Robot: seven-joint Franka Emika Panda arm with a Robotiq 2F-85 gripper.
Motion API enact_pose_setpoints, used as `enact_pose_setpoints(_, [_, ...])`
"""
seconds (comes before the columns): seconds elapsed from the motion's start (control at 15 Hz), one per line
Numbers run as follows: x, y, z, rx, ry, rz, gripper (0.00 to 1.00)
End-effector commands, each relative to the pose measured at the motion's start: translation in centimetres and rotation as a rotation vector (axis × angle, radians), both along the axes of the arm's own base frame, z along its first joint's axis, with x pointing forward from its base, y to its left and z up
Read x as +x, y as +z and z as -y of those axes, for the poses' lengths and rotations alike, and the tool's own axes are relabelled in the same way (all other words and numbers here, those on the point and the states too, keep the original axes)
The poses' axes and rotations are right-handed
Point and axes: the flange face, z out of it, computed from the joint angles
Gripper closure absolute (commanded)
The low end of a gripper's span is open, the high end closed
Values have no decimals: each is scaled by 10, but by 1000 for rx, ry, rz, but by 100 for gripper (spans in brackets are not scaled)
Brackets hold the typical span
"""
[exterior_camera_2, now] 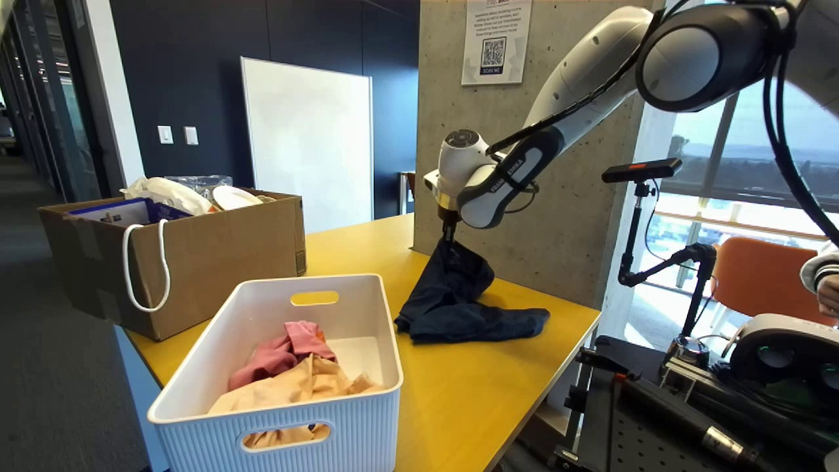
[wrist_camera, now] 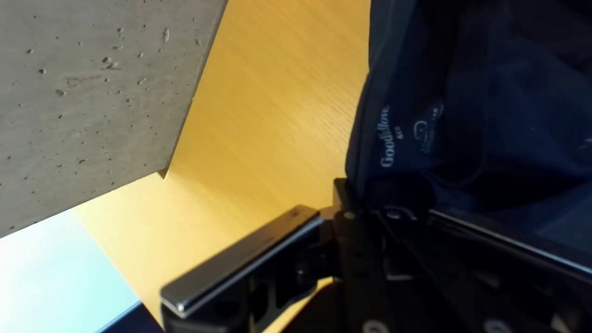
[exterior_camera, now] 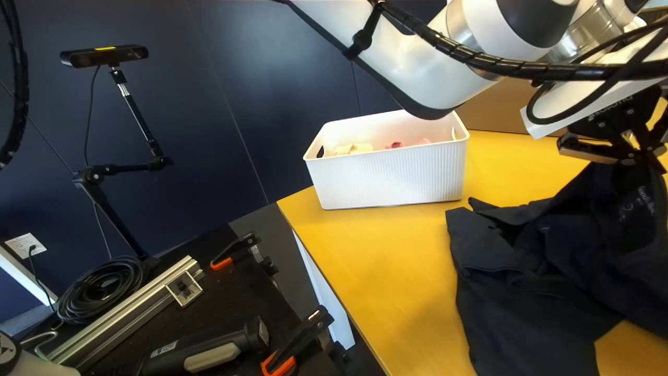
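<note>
Navy-blue cloth garment (exterior_camera_2: 452,308) is hanging by printed edge (wrist_camera: 370,148), lower part resting on yellow wood-grained table (exterior_camera_2: 452,393). Black two-finger gripper (exterior_camera_2: 449,237) is pinching this edge, fingers gripping cloth. Garment is looking light, limp, hardly fragile; banded edge is seeming good place for holding.

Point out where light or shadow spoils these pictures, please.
Wrist view: the navy garment sinks into near-black shadow, folds hard to read, while the yellow table shows soft glare; in an exterior view, pale sheen lights the blue wall; in an exterior view, the window looks very bright.
</note>
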Motion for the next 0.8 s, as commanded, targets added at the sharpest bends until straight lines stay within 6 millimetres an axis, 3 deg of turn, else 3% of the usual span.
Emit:
enact_pose_setpoints(0.0, [36, -1, -3, -23, 27, 64, 99])
enact_pose_setpoints(0.4, [62, 6, -11, -66, 49, 136, 99])
enact_pose_setpoints(0.47, [61, 7, -9, -60, 43, 138, 71])
enact_pose_setpoints(0.53, [60, 8, -6, -54, 38, 132, 70])
enact_pose_setpoints(0.73, [46, 13, 5, -41, 14, 91, 51])
